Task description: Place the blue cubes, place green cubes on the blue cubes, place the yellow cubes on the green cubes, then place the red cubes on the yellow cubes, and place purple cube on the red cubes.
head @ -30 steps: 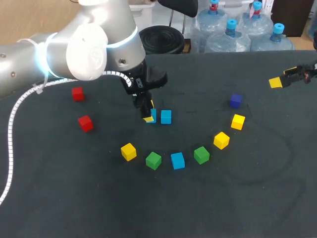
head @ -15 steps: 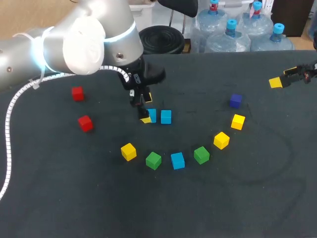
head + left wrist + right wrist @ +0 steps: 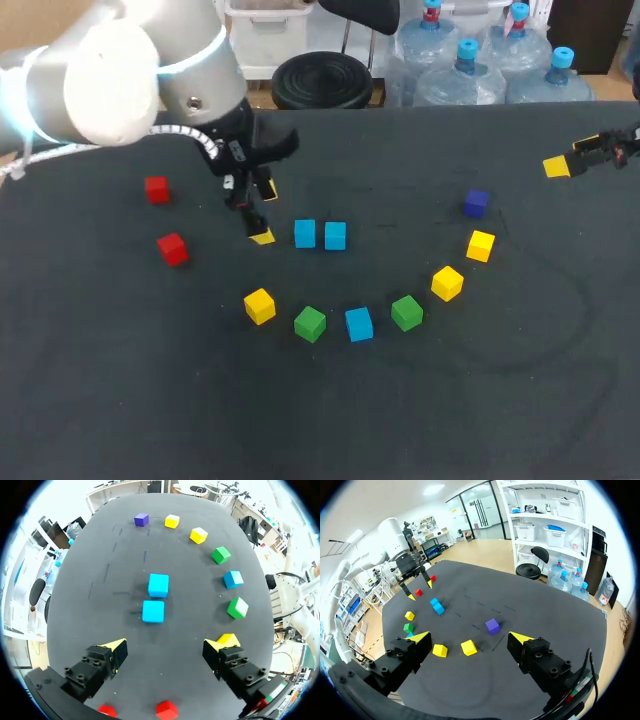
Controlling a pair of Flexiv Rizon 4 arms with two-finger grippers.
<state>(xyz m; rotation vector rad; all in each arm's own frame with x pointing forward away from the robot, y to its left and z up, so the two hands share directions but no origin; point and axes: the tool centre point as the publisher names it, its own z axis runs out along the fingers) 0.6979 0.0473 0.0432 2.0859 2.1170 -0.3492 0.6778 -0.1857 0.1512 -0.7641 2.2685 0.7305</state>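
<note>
Two blue cubes (image 3: pixel 305 233) (image 3: pixel 335 235) sit side by side mid-table; ahead of my left gripper they are the near blue cube (image 3: pixel 153 611) and the far one (image 3: pixel 158 585). My left gripper (image 3: pixel 258 214) (image 3: pixel 167 647) hangs open and empty just left of them. A curved row nearer the front holds a yellow cube (image 3: pixel 259 305), green (image 3: pixel 310 323), blue (image 3: pixel 358 323), green (image 3: pixel 406 312), yellow (image 3: pixel 447 283) and yellow (image 3: pixel 481 245). The purple cube (image 3: pixel 476 203) (image 3: pixel 493 626) lies at the right. Two red cubes (image 3: pixel 156 188) (image 3: pixel 172 248) lie at the left. My right gripper (image 3: pixel 580 157) (image 3: pixel 470 639) stands open at the far right edge.
The table (image 3: pixel 450 400) is covered in a dark cloth. Bare cloth stretches in front of the curved row and along the back behind the blue pair. My left arm (image 3: pixel 120 80) hangs over the back left corner.
My left gripper opened and let go of a blue cube beside the other, then drew back up and to the left. The right arm has not moved.
</note>
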